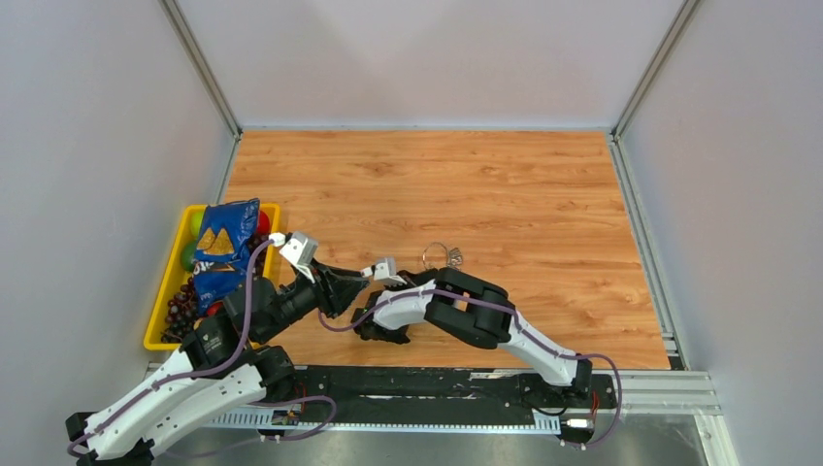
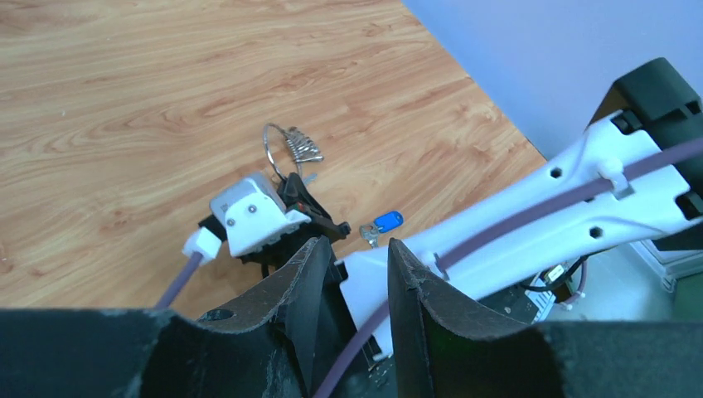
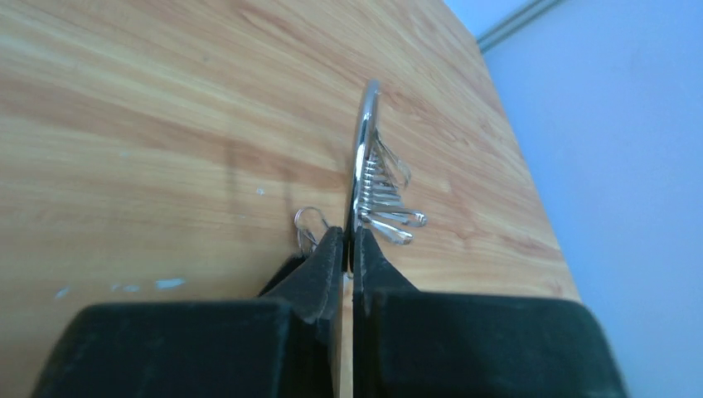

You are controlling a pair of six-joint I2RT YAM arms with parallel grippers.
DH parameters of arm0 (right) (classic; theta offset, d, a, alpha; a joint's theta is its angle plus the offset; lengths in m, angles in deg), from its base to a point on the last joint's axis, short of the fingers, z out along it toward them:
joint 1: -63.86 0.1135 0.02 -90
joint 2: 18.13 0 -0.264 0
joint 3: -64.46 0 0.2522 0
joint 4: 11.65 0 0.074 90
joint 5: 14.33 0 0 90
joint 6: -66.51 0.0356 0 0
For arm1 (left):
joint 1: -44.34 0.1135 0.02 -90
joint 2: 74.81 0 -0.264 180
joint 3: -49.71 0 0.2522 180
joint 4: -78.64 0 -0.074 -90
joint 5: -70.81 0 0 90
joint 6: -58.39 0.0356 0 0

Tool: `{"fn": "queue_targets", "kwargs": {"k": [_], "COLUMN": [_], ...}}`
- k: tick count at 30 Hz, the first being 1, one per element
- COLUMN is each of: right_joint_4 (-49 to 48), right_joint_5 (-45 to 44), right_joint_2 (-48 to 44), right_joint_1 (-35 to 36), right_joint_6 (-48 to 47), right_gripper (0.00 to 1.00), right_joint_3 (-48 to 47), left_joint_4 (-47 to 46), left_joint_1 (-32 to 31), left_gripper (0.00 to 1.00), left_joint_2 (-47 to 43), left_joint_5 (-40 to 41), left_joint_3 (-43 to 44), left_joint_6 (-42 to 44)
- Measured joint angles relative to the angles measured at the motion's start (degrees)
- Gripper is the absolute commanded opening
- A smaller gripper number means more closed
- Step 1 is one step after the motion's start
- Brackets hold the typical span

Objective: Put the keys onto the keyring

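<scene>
The keyring (image 3: 365, 157) is a thin silver ring standing edge-on above the wooden table, with several small silver keys (image 3: 390, 207) fanned from it. My right gripper (image 3: 348, 245) is shut on its lower rim. It also shows in the top view (image 1: 439, 254) and the left wrist view (image 2: 278, 141). A blue-headed key (image 2: 387, 220) and a plain silver key (image 2: 369, 235) lie on the table beside the right arm's white link. My left gripper (image 2: 352, 249) is open and empty, just behind the right wrist (image 1: 385, 269). I see no black-headed key.
A yellow bin (image 1: 155, 320) at the left edge holds a blue chip bag (image 1: 223, 243), fruit and grapes. A small loose wire ring (image 3: 308, 225) sits left of my right fingers. The right arm's folded elbow (image 1: 476, 306) lies close to both grippers.
</scene>
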Motion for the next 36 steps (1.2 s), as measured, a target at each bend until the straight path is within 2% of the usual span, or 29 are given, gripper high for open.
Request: {"fn": "queue_targets", "kwargs": {"k": [2,6,15,18,22,25,27,30,36], "right_joint_4": [6.4,11.9,15.5,14.7,4.4,-11.2,-18.1,-25.7,-33.6], "right_joint_5": [-0.6,-0.5,1.4,2.1,4.1,9.9,12.9,15.3,20.1], "right_joint_2": [1.5,1.9,1.9,1.7,-3.3,-12.5,-16.7,-17.8,-17.9], "right_joint_1": [1.3,3.5,4.4,5.0,5.6,5.8,5.8,5.9,6.8], "right_joint_6": [5.0,10.0,13.2,12.1,2.6,-10.0,-16.2,-22.4,-29.0], "right_gripper": [0.00,0.00,0.00,0.05,0.28,0.45,0.55,0.62,0.66], "right_joint_3": [-1.5,-2.8,-3.2,-2.8,3.5,13.2,16.0,15.4,15.2], "left_joint_4": [0.5,1.0,1.0,1.0,1.0,1.0,1.0,1.2,2.1], "left_joint_1": [0.0,0.0,0.0,0.0,0.0,0.0,0.0,0.0,0.0], "left_gripper": [0.42,0.42,0.42,0.42,0.42,0.42,0.42,0.42,0.43], "left_joint_2": [-0.2,-0.4,-0.5,-0.5,-0.4,-0.4,-0.4,-0.4,-1.0], "left_joint_5": [0.3,0.7,1.0,1.0,0.9,0.9,0.9,0.9,1.0], "left_joint_3": [0.0,0.0,0.0,0.0,0.0,0.0,0.0,0.0,0.0], "left_joint_6": [0.0,0.0,0.0,0.0,0.0,-0.1,-0.1,-0.2,-0.2]}}
